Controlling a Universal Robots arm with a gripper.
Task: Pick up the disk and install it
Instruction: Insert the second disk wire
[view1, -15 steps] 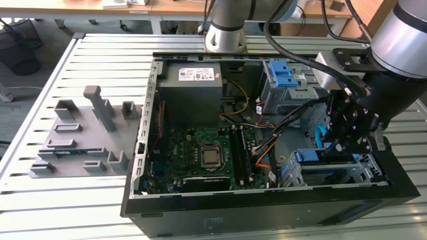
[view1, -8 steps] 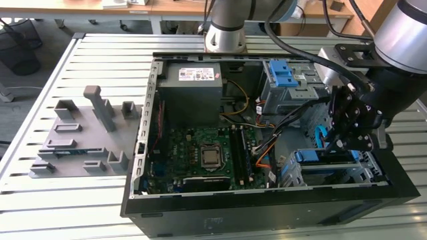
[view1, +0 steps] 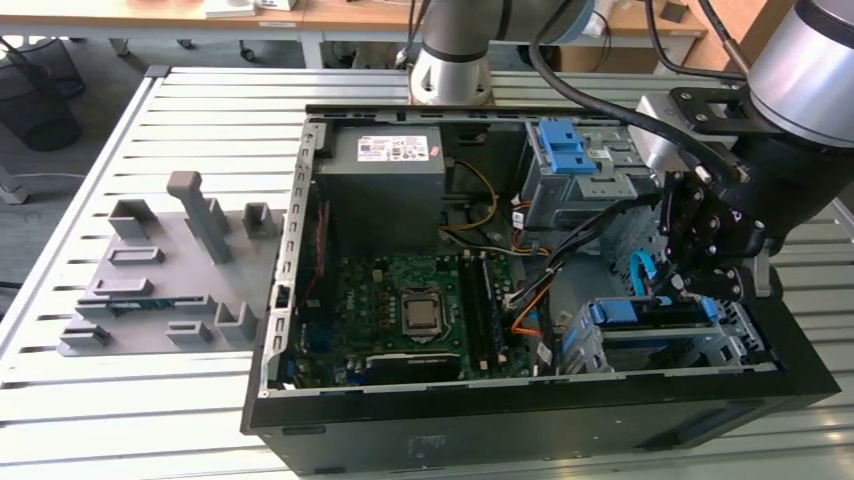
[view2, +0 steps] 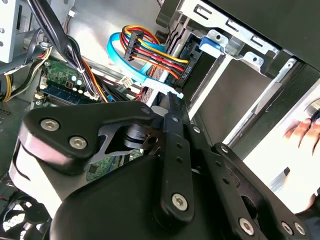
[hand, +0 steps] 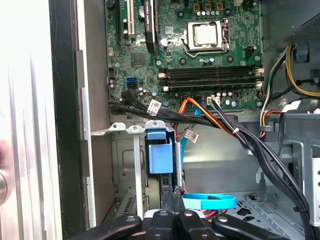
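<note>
One disk (view1: 650, 312) sits in its bay beneath the gripper (view1: 703, 283).

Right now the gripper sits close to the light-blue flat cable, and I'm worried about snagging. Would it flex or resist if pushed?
The light-blue flat cable lies in a loose loop, so it probably bends aside easily. It looks thin and light, so it likely offers little resistance.
</note>
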